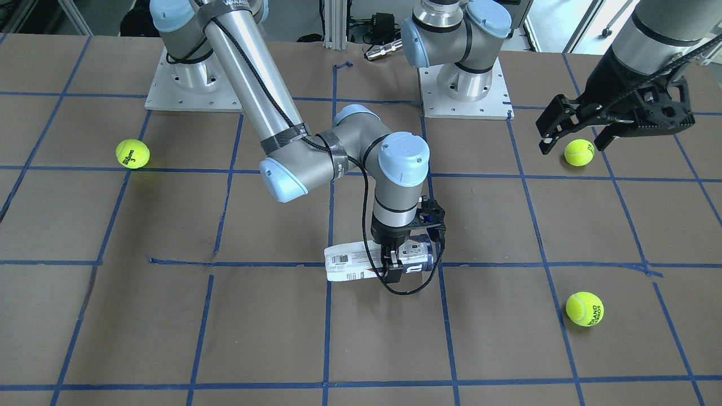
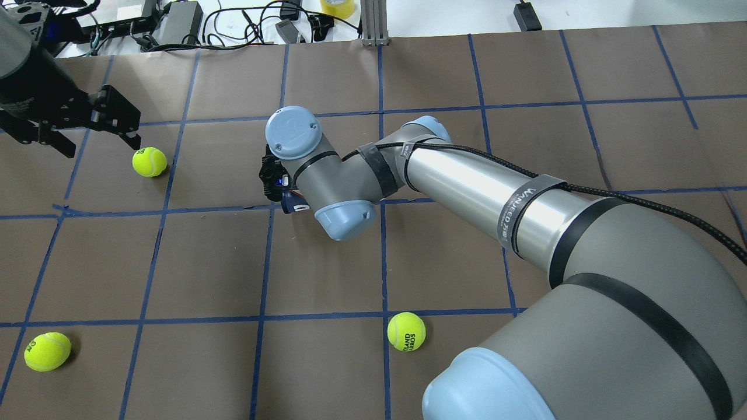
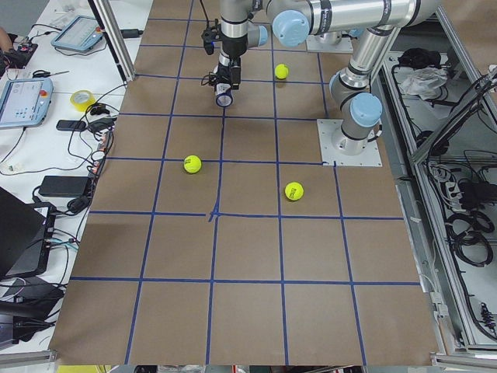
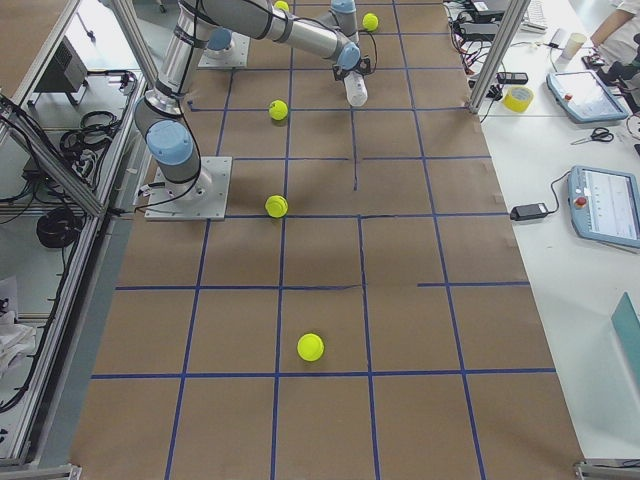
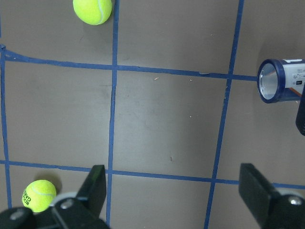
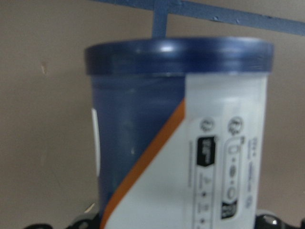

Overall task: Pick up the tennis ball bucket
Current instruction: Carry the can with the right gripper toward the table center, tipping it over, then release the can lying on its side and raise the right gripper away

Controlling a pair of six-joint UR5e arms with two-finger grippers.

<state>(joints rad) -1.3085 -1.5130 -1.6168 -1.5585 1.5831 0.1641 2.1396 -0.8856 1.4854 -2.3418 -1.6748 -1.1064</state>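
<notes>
One slim clear-plastic tennis ball bucket [image 1: 350,262], white-labelled with a navy band, lies sideways at mid brown tabletop [image 1: 271,327], its open end showing it empty, pinched by the right gripper [image 1: 392,268] fingers [image 1: 393,274]; five yellow-green tennis balls [image 1: 132,154] [image 1: 579,152] [image 1: 584,308] lie loose; the left gripper [image 2: 100,146] fingers are spread high above the table.
</notes>
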